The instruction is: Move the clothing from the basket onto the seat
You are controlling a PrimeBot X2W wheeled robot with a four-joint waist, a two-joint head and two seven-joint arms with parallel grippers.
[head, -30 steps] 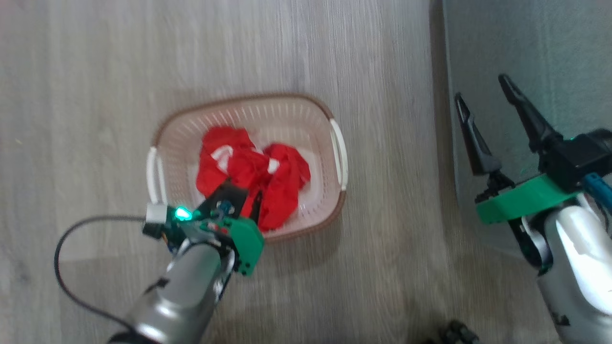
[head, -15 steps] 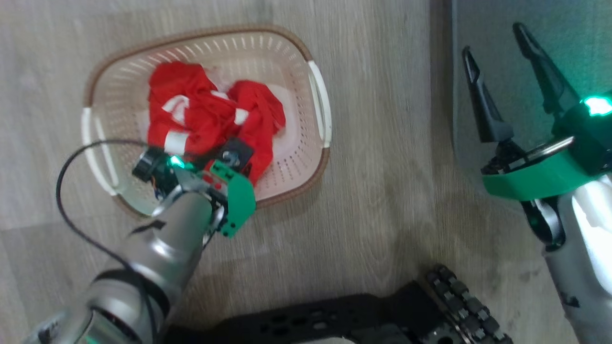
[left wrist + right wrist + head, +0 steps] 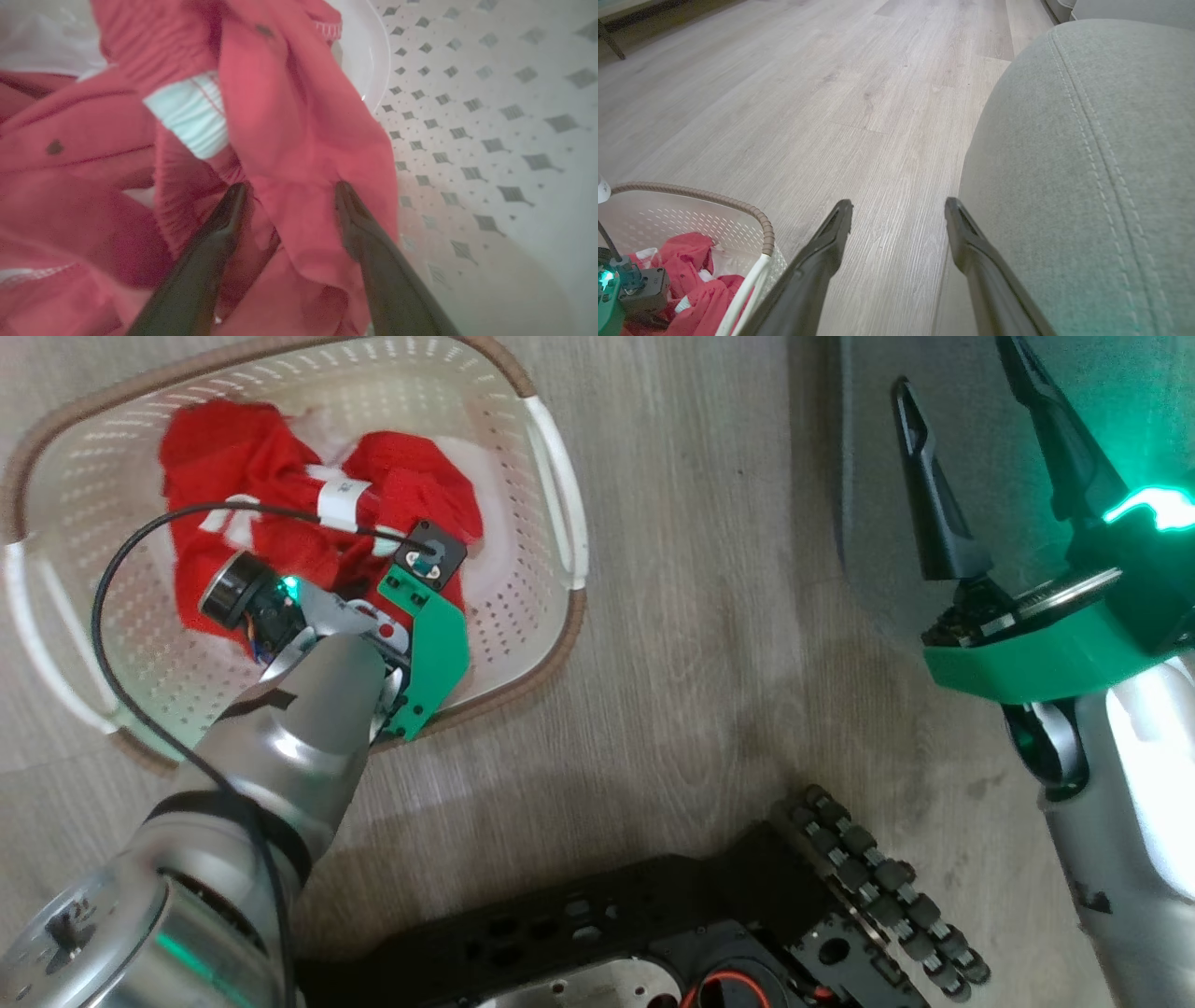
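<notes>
The cream basket (image 3: 551, 653) stands on the wood floor at the upper left of the head view, with the red clothing (image 3: 233, 457) heaped inside it. My left wrist (image 3: 411, 607) reaches down into the basket and hides its fingers there. In the left wrist view my left gripper (image 3: 290, 186) is open, its tips pressed into the clothing (image 3: 299, 140) with a red fold between them. My right gripper (image 3: 952, 364) hangs open and holds nothing above the left edge of the grey-green seat (image 3: 864, 476). The right wrist view shows that right gripper (image 3: 897, 203) beside the seat (image 3: 1087, 163).
My own black base with its roller wheel (image 3: 868, 887) fills the bottom of the head view. A strip of wood floor (image 3: 709, 569) separates basket and seat. The basket's rim and a white handle (image 3: 742, 289) show at the lower left of the right wrist view.
The head camera has tilted down, so the basket slid up and left in the picture and my base came into view. My left gripper has sunk deeper into the clothing.
</notes>
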